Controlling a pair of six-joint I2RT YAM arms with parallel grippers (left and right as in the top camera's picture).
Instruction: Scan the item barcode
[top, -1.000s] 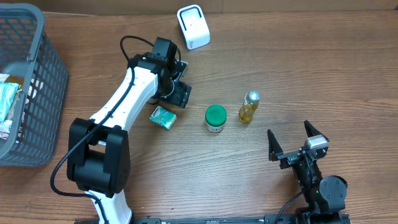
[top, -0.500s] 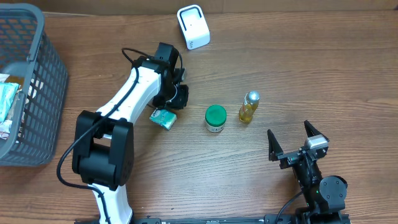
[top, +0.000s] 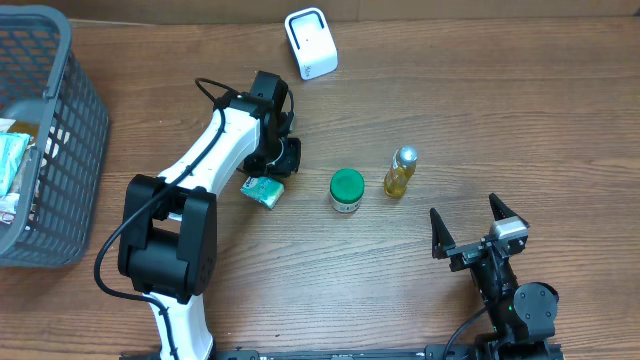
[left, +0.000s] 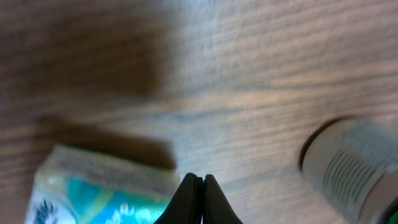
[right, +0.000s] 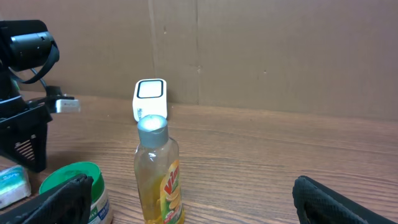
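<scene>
Teal packet (top: 263, 190) lies flat on the surface (top: 520, 100), long axis approx L-R, just near-left of the left claw (left: 194, 188), tips pinched together w/ nothing seen between, so a grab prob needs opening & shifting left; right claw (top: 463, 212) gapes wide, well apart, near right.

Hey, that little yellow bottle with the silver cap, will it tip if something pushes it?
Probably yes: the bottle stands upright, tall and narrow on a small footprint. Once down, its rounded body would likely roll across the table. Its smooth clear wall, seemingly mostly full of liquid, may feel slippery and fairly heavy for its size.
</scene>
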